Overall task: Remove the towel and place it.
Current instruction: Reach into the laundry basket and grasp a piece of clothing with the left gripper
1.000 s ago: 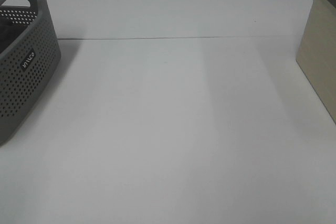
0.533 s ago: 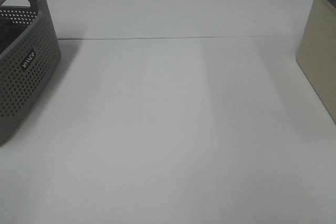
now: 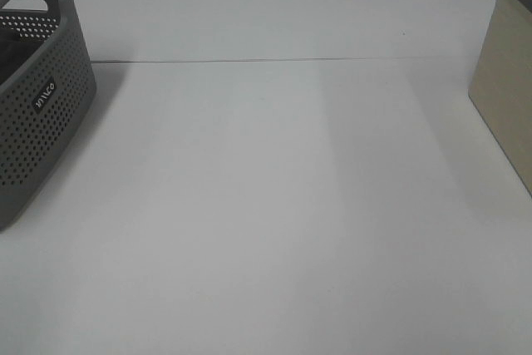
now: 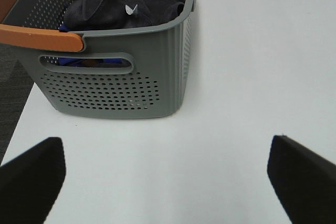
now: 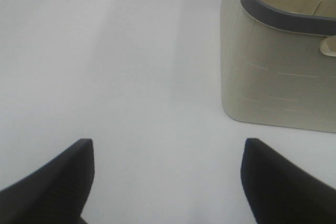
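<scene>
The dark charcoal towel [image 4: 126,1] lies bunched in the grey perforated basket [image 4: 126,77], its small white tag [image 4: 130,9] showing on top. The basket has an orange handle [image 4: 37,35], and a bit of blue cloth [image 4: 71,61] shows through its handle slot. The basket stands at the left edge of the exterior view [image 3: 37,97]; the towel is hardly visible there. My left gripper [image 4: 168,182] is open and empty, above the table a short way in front of the basket. My right gripper [image 5: 165,182] is open and empty over bare table, beside the beige bin.
A beige bin with a dark grey rim [image 5: 278,72] stands at the right edge of the table [image 3: 507,81]. A seam [image 3: 266,61] runs across the white table. In the left wrist view the table's edge and dark floor [image 4: 10,87] lie beside the basket.
</scene>
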{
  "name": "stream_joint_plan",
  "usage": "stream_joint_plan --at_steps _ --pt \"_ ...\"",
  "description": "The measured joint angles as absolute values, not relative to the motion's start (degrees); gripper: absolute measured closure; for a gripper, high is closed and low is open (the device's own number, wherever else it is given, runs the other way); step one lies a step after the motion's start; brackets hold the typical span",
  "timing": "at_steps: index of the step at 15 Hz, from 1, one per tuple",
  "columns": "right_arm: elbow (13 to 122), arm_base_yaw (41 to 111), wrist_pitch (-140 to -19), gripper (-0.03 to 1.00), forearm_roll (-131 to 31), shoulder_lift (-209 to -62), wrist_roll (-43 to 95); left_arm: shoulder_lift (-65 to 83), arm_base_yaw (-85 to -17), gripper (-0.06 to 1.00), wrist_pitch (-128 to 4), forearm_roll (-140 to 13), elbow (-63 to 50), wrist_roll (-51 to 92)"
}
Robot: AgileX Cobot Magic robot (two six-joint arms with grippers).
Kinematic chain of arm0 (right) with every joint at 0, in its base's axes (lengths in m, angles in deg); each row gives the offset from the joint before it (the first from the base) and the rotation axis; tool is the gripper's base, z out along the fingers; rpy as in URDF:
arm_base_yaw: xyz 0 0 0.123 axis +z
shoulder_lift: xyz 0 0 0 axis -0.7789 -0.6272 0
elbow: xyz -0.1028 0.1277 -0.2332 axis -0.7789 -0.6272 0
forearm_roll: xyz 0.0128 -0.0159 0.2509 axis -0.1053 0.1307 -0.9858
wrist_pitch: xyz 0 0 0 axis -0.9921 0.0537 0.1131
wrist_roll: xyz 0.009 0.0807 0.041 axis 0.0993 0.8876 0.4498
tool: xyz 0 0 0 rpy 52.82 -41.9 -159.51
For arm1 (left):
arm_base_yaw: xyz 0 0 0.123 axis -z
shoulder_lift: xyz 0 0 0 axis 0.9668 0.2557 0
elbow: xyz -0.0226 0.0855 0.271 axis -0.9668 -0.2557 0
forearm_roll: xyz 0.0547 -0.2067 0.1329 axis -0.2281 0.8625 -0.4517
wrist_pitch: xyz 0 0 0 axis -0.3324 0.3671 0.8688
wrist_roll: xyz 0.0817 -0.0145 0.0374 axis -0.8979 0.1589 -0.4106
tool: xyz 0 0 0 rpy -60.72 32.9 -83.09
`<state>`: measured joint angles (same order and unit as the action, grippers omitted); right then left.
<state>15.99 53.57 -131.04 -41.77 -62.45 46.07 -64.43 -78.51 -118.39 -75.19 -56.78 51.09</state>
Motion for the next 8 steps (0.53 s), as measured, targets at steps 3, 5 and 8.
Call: stream_joint_plan --at_steps 3,5,8 --pt "15.99 53.57 -131.04 0.22 -41.77 -62.45 46.07 -64.43 -78.51 -0.05 -118.39 -75.36 -56.78 51.09" --pt "15.99 53.57 -131.04 0.22 -41.77 -62.45 46.07 -64.43 -78.51 -0.05 -118.39 -75.36 -56.78 51.09" --pt "15.99 53.57 -131.04 0.22 -41.77 -62.45 46.07 -64.26 -78.51 -0.05 -119.31 -75.59 -56.1 50.86"
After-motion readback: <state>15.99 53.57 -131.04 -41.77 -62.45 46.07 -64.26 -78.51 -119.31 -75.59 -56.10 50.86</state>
